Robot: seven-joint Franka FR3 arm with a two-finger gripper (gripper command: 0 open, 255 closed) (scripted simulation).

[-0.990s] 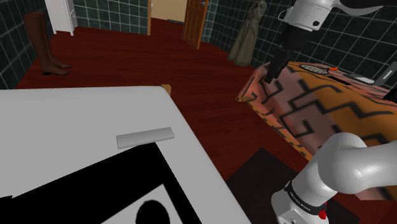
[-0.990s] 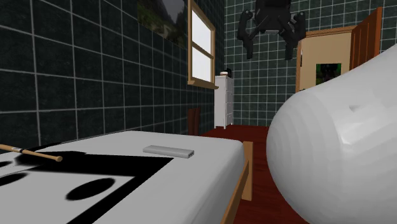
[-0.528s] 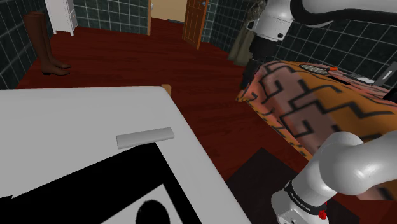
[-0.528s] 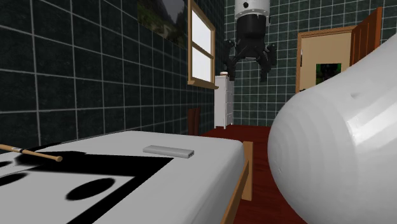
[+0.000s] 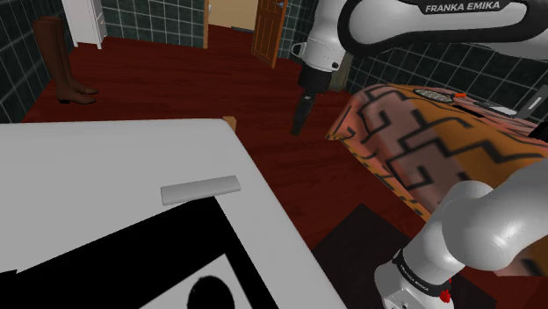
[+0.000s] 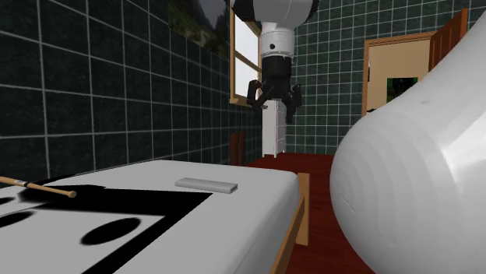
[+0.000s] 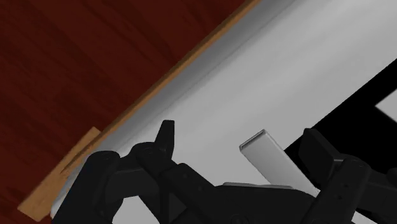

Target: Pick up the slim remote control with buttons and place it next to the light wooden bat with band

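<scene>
A slim grey remote (image 5: 200, 189) lies flat on a white surface (image 5: 105, 158) that carries a black pattern and has a wooden frame edge. The remote (image 6: 206, 184) rests near that surface's edge, with the light wooden bat and its dark band (image 6: 39, 185) far toward the second exterior view's left. My black gripper (image 5: 299, 121) hangs in the air over the red floor, above and beyond the surface's corner, pointing down. Its fingers stand apart with nothing between them (image 6: 273, 107). In the wrist view the remote (image 7: 270, 156) shows beyond the open gripper (image 7: 242, 139), untouched.
An orange and black patterned cover (image 5: 439, 140) drapes furniture at the shoulder view's right. Brown boots (image 5: 66, 66) and an open wooden door (image 5: 268, 31) stand at the far wall. A white cabinet (image 6: 272, 140) sits below a window (image 6: 248, 58). My arm's white link (image 6: 413, 179) bulks large nearby.
The gripper has swung toward the shoulder view's left and come lower, from above the patterned cover to near the white surface's corner. Its fingers stayed apart. The remote has not moved.
</scene>
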